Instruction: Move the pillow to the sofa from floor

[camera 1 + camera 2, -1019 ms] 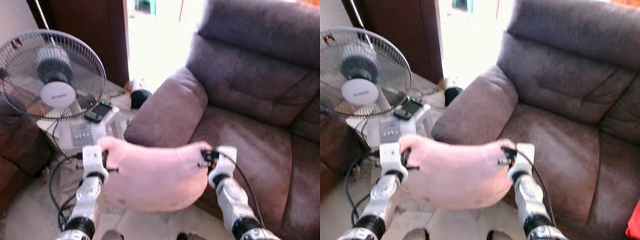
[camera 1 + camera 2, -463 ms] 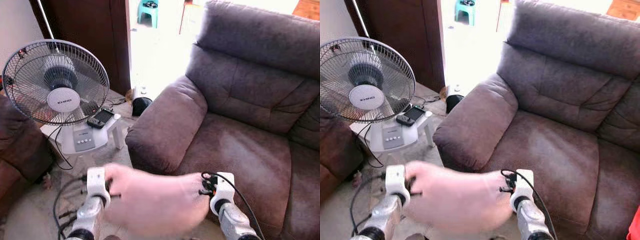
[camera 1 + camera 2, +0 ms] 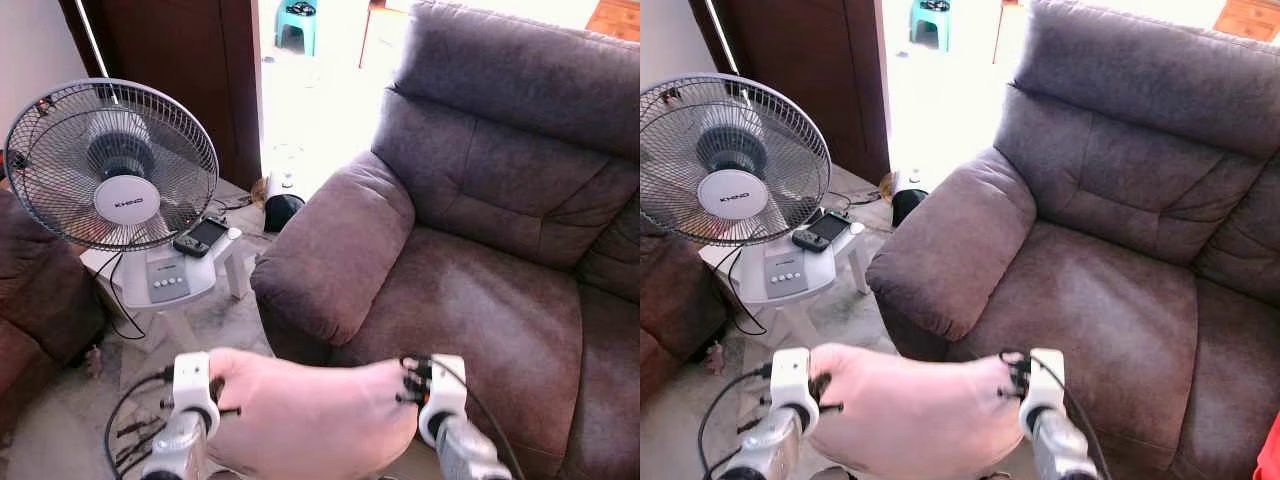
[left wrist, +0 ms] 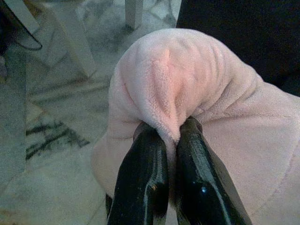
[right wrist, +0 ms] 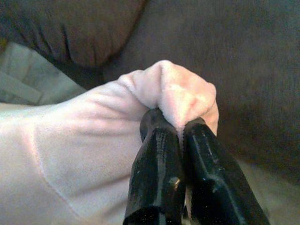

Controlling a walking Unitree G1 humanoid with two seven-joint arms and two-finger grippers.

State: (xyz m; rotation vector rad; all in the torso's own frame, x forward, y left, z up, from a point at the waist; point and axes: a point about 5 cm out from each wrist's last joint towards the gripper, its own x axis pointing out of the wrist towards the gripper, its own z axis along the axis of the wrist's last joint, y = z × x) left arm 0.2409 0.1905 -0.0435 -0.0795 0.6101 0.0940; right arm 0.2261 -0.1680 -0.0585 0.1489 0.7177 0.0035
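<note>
While both arms are raised in front of the robot, the soft pale-pink plush pillow (image 3: 305,415) hangs between them, off the floor, just in front of the seat edge of the brown-grey fabric sofa (image 3: 480,240) and below its padded armrest (image 3: 335,245).

Left gripper (image 4: 172,133): jaws pressed together, pinching a bunched fold of the pillow's left corner. Fabric puckers up between the two black fingers (image 4: 143,178). Marbled floor tiles (image 4: 56,112) and a white stand leg (image 4: 77,47) show behind it in the left wrist view.

Right gripper (image 5: 177,123): same state, jaws squeezed on a gathered fold at the pillow's right corner, with the sofa's seat front and armrest underside right behind it.

The pillow sags slightly in the middle between the two pinch points. From the head views its far edge overlaps the sofa's front; I can't tell whether it touches the seat cushion.

Surroundings, robot's left side: a round wire-cage table fan (image 3: 112,165) with a grey hub stands on a small white plastic side table (image 3: 165,280), with a dark handheld device (image 3: 200,237) lying on the tabletop next to the fan base. Black cables (image 3: 125,420) trail over the floor by the left arm. Dark wooden door panel (image 3: 180,60) behind the fan, bright doorway beside it, with a teal stool (image 3: 300,20) far back.
</note>
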